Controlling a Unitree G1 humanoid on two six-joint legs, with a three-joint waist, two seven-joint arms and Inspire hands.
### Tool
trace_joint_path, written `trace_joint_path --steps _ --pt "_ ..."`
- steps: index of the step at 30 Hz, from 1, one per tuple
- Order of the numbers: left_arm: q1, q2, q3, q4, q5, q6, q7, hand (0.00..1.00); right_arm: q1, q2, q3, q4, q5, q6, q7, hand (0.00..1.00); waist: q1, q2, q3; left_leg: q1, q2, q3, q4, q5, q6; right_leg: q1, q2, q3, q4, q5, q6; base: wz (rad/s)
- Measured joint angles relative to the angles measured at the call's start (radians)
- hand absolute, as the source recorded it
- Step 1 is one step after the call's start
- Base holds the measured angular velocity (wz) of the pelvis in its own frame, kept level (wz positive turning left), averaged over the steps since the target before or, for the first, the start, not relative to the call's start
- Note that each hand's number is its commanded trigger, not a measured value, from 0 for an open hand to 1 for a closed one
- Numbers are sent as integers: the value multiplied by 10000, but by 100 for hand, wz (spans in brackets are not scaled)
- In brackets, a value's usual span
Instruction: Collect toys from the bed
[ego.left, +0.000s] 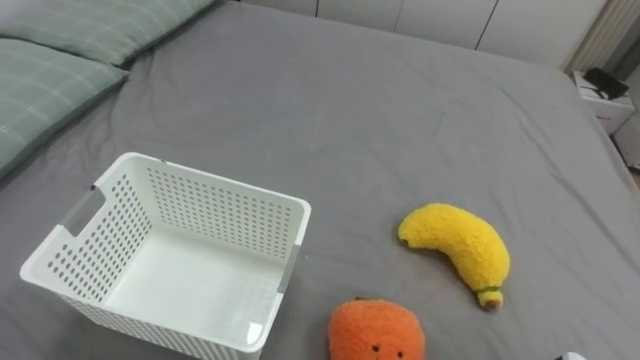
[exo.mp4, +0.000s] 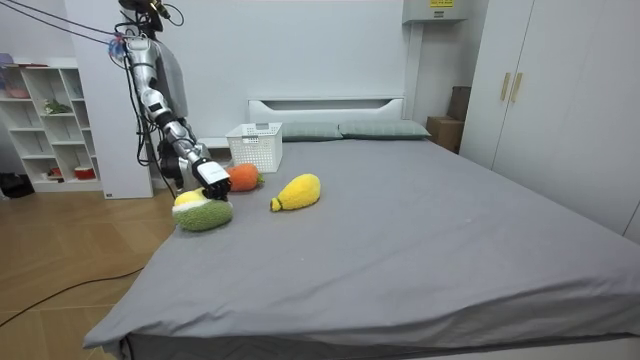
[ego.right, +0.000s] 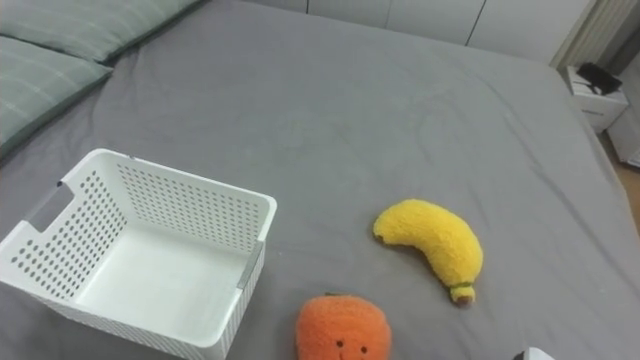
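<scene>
A white perforated basket (ego.left: 215, 180) stands empty on the grey bed (ego.left: 350, 110), to my left. Just right of it sits an orange plush toy (ego.left: 376, 332), at the near edge of the eye views. A yellow plush banana (ego.left: 460, 245) lies further right. In the room view I stand at the bed's side, on the room view's left. My right hand (exo.mp4: 210, 177) reaches down onto a green and yellow plush toy (exo.mp4: 203, 213) at the bed's near edge, beside the orange toy (exo.mp4: 242, 177). Its fingers are too small there to read.
Green pillows (ego.left: 60, 70) lie at the head of the bed, far left. A white nightstand (ego.left: 605, 95) stands beyond the far right corner. In the room view a shelf unit (exo.mp4: 50, 120) is behind me and wardrobes (exo.mp4: 560, 100) line the far side.
</scene>
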Motion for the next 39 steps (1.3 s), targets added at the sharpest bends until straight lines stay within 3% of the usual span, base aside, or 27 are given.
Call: trace_joint_path --steps 4,8,10,16,22,29,33,39 --pt "-1 14 66 0 -80 -213 5 0 -9 0 -212 -310 59 -238 -78 100 -1 -138 78 46 25 183 -16 -1 0 -35 12 179 3 -4 0 -11" --pt "16 13 430 -70 16 -375 7 0 28 -24 -1269 -870 401 -447 -31 100 -146 -185 63 -72 23 288 -37 14 23 -279 13 321 9 -4 15 -11" --pt "30 32 504 -276 25 -410 15 0 82 -27 -1722 -1981 498 -435 -19 100 -310 -181 41 -153 34 396 -60 33 29 -370 16 397 53 5 20 -12" --pt "-167 48 472 -411 -7 -569 132 0 143 -37 -1758 -4351 768 -605 -25 100 -561 -239 48 -75 48 543 -189 39 28 -428 45 558 31 15 18 -9" --pt "-70 29 465 -397 -113 -599 280 0 140 -38 -1762 -6584 701 -551 -20 100 -683 -268 53 -50 64 705 -253 39 29 -513 62 712 47 22 23 -8" --pt "-23 26 351 -279 -134 -601 304 0 82 -36 -1631 -7926 693 -530 184 100 -774 -329 78 -50 69 775 -270 35 32 -579 46 698 197 26 30 -1" --pt "117 -20 320 -279 -130 -584 380 0 117 -36 -1552 -9309 696 -102 516 100 -776 -310 73 -92 74 833 -304 33 38 -690 45 786 264 27 31 -8" --pt "14 -28 247 -342 -129 -517 510 0 112 -35 -1368 -10691 789 -49 644 100 -600 -267 36 -67 80 841 -302 35 41 -709 58 853 339 26 31 -1"
